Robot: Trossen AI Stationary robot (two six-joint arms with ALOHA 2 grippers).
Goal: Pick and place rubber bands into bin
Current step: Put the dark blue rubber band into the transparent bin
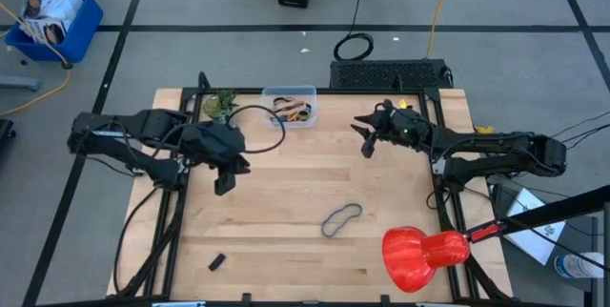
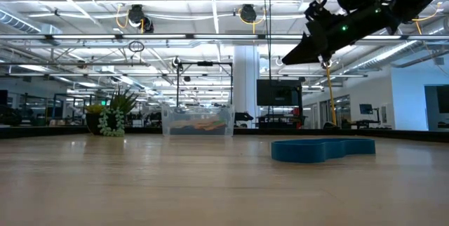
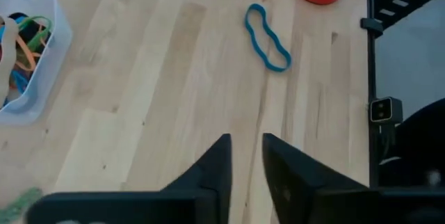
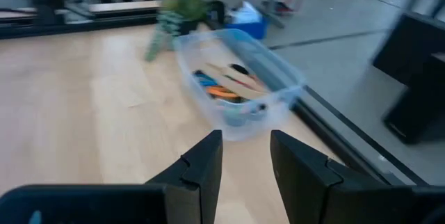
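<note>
High view shows one blue rubber band [image 1: 341, 219] flat on the bench [image 1: 286, 250], well apart from the bin [image 1: 290, 104]. It looks light and floppy (best pinched across one strand). Left claw [image 1: 223, 185] and right claw [image 1: 365, 145] both hover slightly parted, holding nothing.

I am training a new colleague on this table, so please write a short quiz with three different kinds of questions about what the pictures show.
1. True or false: the bin already holds rubber bands.
2. What colour is the loose rubber band on the table?
3. The left gripper is: A) gripping a band, B) holding nothing, C) inside the bin.

Key: 1 true; 2 blue; 3 B.
</note>
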